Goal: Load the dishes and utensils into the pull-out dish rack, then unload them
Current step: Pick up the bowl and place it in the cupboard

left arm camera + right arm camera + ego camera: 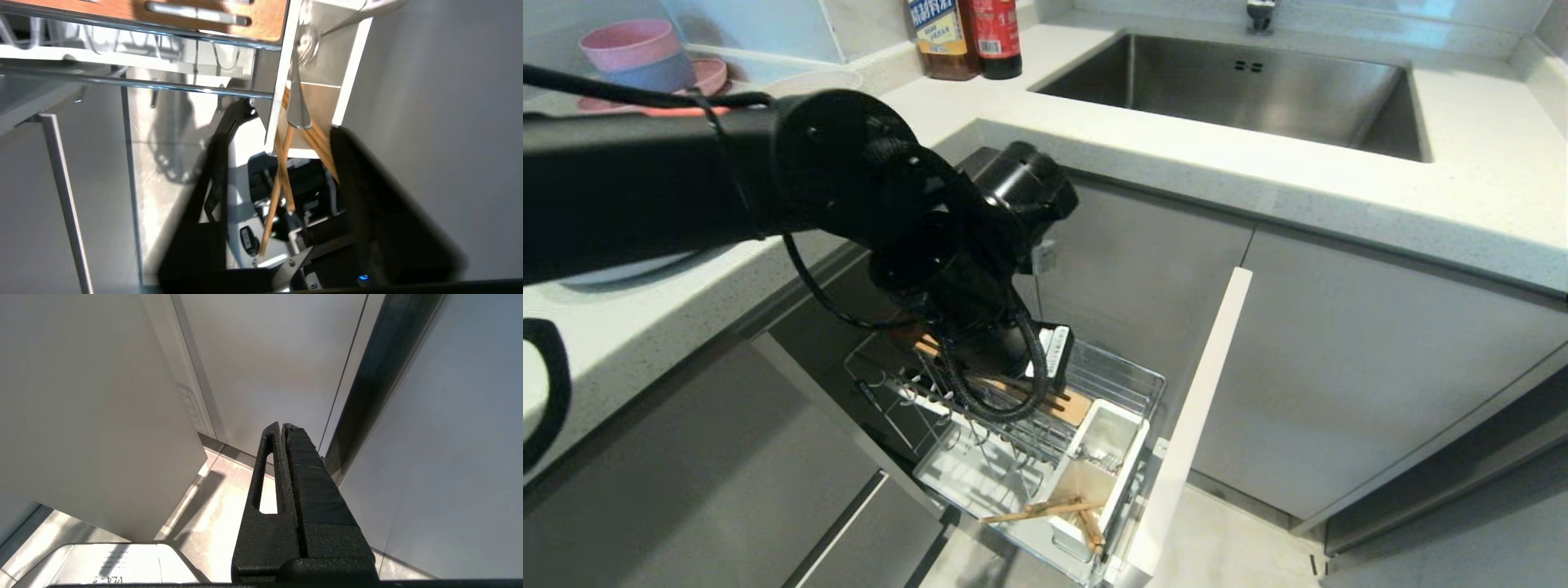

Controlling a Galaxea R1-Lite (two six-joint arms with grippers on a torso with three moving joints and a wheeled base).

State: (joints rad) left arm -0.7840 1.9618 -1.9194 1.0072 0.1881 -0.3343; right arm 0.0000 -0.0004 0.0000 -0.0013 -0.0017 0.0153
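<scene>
Light wooden chopsticks (1045, 510) lie in a white cutlery holder (1131, 457); chrome wire rack (1127, 376), pink bowl (629, 42).

Bright, even daylight fills the kitchen in the head view. The pale tabletop (1339, 188) is lit softly, and the steel sink (1233, 90) shows a dull sheen without hard glare. The black left arm (768, 171) reads as a dark mass with little surface detail. Straight edges bow slightly toward the picture's borders.

In the left wrist view, the floor (171, 163) is washed out to near white, with soft shadows of the pull-out dish rack (135, 83) falling across it. Nearby dark parts are smeared and out of focus.

In the right wrist view, the floor (229, 506) glares white, and the right end effector (284, 426) stands dark and sharp against it.
</scene>
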